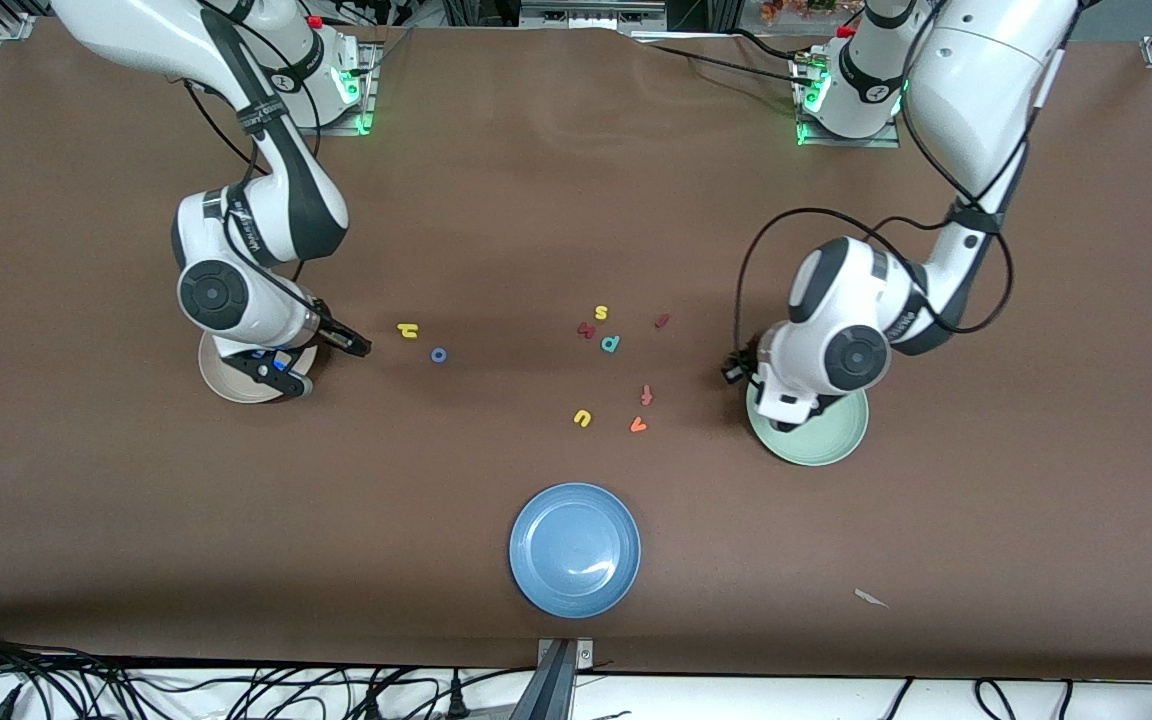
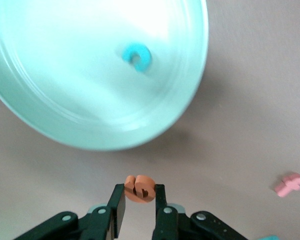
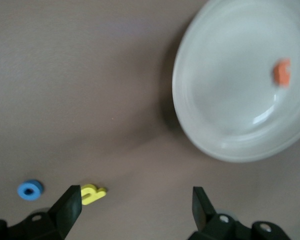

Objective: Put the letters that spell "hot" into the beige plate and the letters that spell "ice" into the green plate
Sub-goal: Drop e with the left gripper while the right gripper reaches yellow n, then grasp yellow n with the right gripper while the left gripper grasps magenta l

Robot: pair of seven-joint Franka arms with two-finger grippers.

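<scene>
Left wrist view shows my left gripper (image 2: 140,200) clenched on the orange "e" (image 2: 139,188), held up just short of the green plate (image 2: 65,125). The plate's rim lies straight ahead of my fingertips, so the coming move, as I judge it, is a short carry forward over the rim before letting go. The teal "c" (image 2: 136,55) already lies inside that plate. A pink-orange letter (image 2: 290,184) lies on the brown table (image 2: 250,100) off to one side, clear of my path.

In the front view my left gripper is hidden under its own arm, above the green plate's (image 1: 816,450) edge.

My right gripper (image 3: 135,205) hangs released, jaws spread wide and empty, beside the beige plate (image 3: 215,125), where an orange letter (image 3: 281,72) rests. The yellow "h" (image 3: 92,193) sits close by one fingertip, the blue "o" (image 3: 30,189) just past it. Both lie toward the table's middle from that plate. A blue plate (image 1: 575,549) sits nearer the front camera, unused.
</scene>
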